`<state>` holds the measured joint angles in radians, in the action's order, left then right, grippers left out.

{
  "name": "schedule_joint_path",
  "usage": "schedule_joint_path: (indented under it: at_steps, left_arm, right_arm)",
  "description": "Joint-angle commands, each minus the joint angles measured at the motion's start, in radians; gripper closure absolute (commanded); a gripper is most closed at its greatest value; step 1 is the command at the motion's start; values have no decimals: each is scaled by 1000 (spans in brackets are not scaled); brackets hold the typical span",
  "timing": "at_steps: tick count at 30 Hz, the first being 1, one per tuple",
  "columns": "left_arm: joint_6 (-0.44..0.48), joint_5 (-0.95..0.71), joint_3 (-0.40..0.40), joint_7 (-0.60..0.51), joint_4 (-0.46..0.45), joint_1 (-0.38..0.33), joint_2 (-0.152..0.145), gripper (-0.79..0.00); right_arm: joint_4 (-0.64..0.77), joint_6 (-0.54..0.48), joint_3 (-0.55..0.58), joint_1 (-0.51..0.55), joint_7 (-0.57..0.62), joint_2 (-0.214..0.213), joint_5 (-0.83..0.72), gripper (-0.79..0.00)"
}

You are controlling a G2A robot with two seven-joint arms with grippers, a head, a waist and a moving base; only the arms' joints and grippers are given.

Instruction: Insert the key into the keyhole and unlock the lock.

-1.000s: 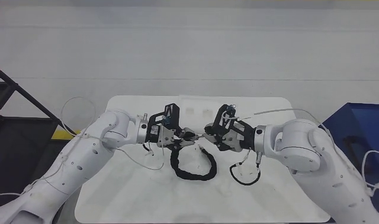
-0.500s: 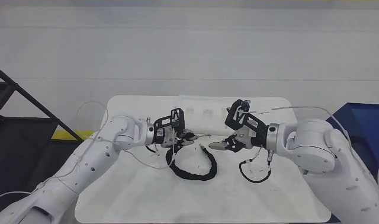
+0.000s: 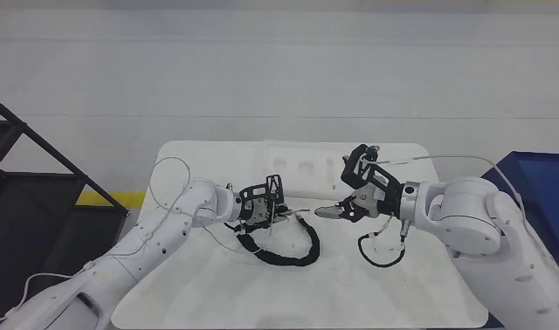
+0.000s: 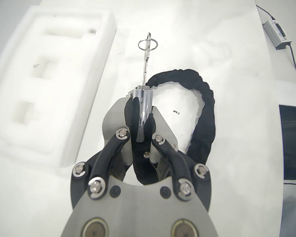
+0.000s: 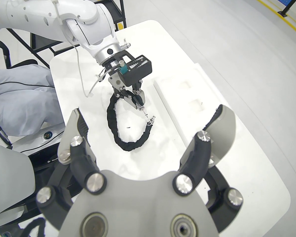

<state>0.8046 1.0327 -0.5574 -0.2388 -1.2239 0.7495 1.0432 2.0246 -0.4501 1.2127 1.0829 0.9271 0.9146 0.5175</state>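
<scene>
Above the table [image 3: 393, 286], the lock [image 4: 144, 99] is clamped in the left hand [image 4: 141, 109], with the key [image 4: 146, 60] inserted. Turning seems done. The right hand [image 5: 148, 112] is held apart.

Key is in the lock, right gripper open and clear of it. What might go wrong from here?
1. Much of the key shows outside the lock; a nudge from the right gripper may tip it out.
2. The left gripper pinches smooth chrome; setting the lock down might twist it in its hold.
</scene>
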Motion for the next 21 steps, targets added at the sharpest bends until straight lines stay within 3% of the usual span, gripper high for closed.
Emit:
schedule_joint_path:
  at_steps: [1, 10, 11, 12, 13, 14, 17, 21]
  left_arm:
    - [0, 14, 13, 12, 24, -2, 11, 0]
    - [27, 47, 57, 39, 116, -18, 57, -15]
    - [27, 54, 59, 42, 119, -21, 61, -120]
    - [27, 57, 59, 48, 126, -21, 64, -292]
    - [29, 60, 60, 51, 132, -21, 67, -720]
    - [28, 61, 59, 54, 138, -22, 70, -785]
    - [25, 59, 51, 69, 150, -23, 75, -785]
    - [93, 1, 9, 158, 143, -31, 73, -785]
  right_arm:
    - [-3, -1, 2, 1, -3, 0, -3, -785]
    - [-28, -11, -4, -3, -4, -2, 4, -785]
    - [-27, -20, -9, -9, 9, -2, 27, -785]
    - [-29, -43, -20, -14, 14, -2, 35, -785]
    - [-39, -64, -30, -18, 13, -1, 28, -785]
    - [-52, -77, -36, -25, 16, -1, 32, -785]
    - [-85, -99, -58, -44, 14, 2, 36, -785]
    - [-135, -118, -77, -66, 0, 6, 29, -785]
